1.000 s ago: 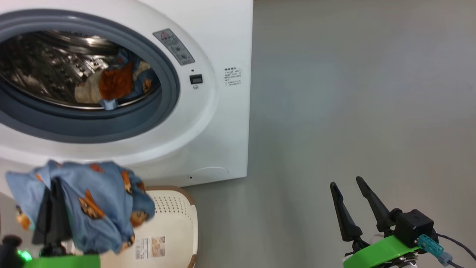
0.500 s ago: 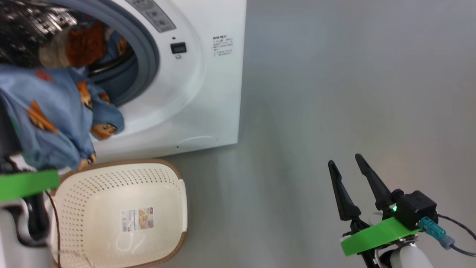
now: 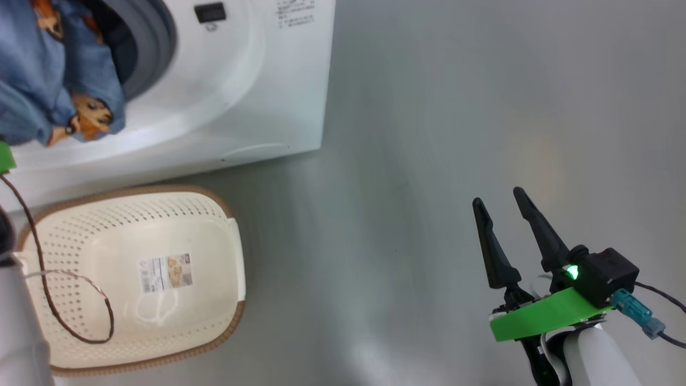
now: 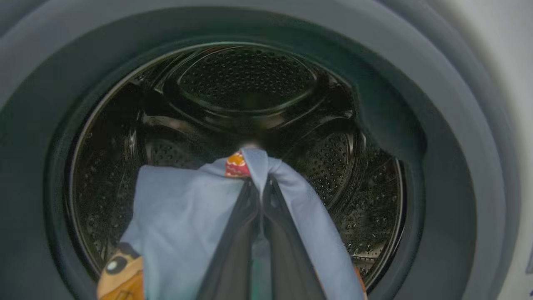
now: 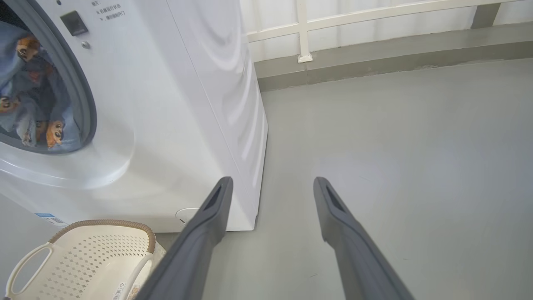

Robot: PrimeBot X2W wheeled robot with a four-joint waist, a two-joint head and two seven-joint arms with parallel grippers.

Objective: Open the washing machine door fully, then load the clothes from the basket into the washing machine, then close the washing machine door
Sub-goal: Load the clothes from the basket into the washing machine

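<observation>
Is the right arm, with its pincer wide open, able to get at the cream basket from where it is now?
Probably yes: bare floor lies between the right pincer and the basket, whose open top faces up. The arm would have to swing well across to its left, though.

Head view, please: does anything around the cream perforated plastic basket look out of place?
Yes: a thin brown cable droops from the left edge and loops over the cream basket, which looks odd and might snag.
</observation>
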